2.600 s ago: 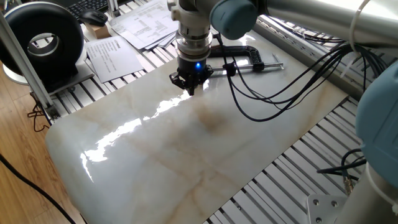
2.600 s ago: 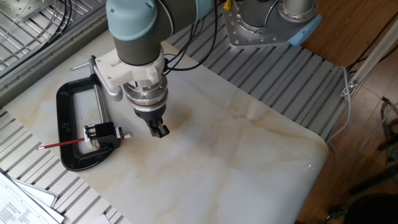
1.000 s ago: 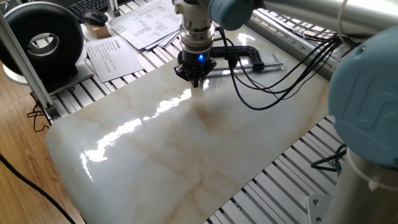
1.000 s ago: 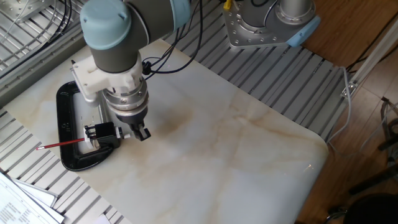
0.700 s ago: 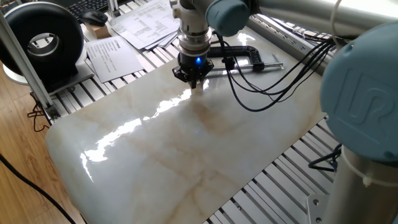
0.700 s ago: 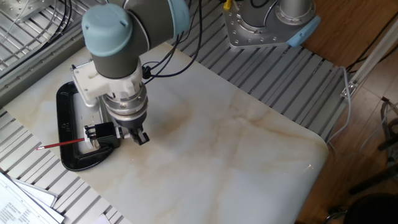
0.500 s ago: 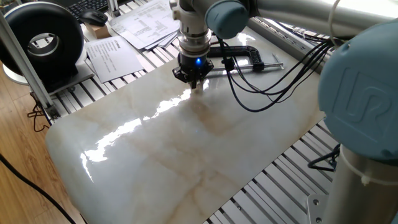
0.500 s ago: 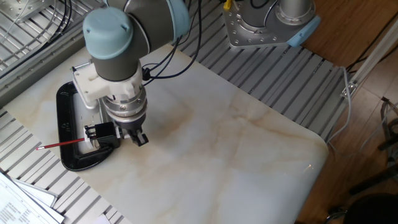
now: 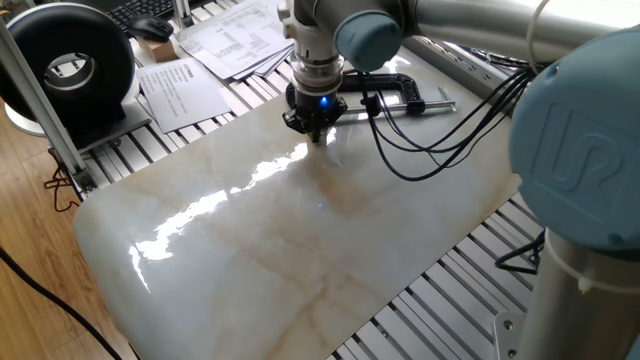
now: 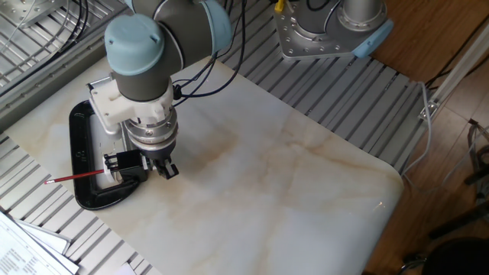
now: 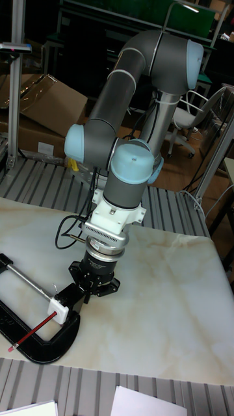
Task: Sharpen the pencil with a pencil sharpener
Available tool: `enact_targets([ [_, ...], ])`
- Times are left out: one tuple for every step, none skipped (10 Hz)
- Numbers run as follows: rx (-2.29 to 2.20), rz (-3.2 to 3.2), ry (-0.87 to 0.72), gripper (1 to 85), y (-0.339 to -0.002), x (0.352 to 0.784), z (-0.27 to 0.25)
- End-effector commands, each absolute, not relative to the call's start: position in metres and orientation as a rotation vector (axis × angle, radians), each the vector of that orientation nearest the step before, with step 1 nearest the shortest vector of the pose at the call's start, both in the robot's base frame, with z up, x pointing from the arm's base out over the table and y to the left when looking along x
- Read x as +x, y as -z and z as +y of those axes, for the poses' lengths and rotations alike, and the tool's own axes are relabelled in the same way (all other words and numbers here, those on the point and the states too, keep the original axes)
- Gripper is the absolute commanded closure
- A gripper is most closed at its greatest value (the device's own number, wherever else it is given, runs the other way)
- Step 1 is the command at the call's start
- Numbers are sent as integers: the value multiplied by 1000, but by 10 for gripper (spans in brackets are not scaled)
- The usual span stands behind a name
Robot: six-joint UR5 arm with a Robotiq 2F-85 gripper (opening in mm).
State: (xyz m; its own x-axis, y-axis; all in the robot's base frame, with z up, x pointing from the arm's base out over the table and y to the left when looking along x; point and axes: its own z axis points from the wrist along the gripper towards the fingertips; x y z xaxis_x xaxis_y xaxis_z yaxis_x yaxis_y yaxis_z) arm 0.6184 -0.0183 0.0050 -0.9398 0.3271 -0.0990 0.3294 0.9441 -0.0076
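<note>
a pale marbled surface (image 10: 306, 191) carries a black c-clamp (image 10: 80, 164) gripping the sharpener (image 10: 122, 162), red pencil (image 10: 76, 176) stuck in it. the claw (image 10: 168, 169) hangs just beside the sharpener, fingers together, holding nothing. the one fixed view hides the pencil; the tall view shows the sharpener's white face (image 11: 60, 311).

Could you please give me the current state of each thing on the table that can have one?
Pencil: red, lying level, one end in the sharpener, the rest sticking out free.
Pencil sharpener: held in the clamp, pencil inserted.
C-clamp: black, lying flat on the marble slab, closed on the sharpener.
Gripper: low, just beside the sharpener, holding nothing; shut.
</note>
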Motion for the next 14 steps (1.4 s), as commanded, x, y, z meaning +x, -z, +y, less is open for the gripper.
enact_targets([
  [505, 3004, 24, 840, -5, 616, -23],
  [493, 3008, 32, 840, -8, 614, -25],
  [470, 3011, 40, 840, -11, 611, -30],
  [441, 3011, 59, 840, -14, 608, -38],
  [419, 3011, 69, 840, -15, 605, -44],
  [401, 3008, 90, 840, -15, 605, -49],
  [380, 3006, 109, 840, -16, 604, -54],
  [365, 3007, 147, 840, -20, 602, -61],
  [362, 3009, 176, 840, -23, 599, -64],
  [357, 3012, 198, 840, -28, 596, -64],
  [343, 3012, 224, 840, -35, 593, -66],
  [317, 3016, 257, 840, -43, 590, -70],
  [272, 3022, 316, 840, -52, 587, -80],
  [240, 3029, 352, 840, -61, 584, -86],
])
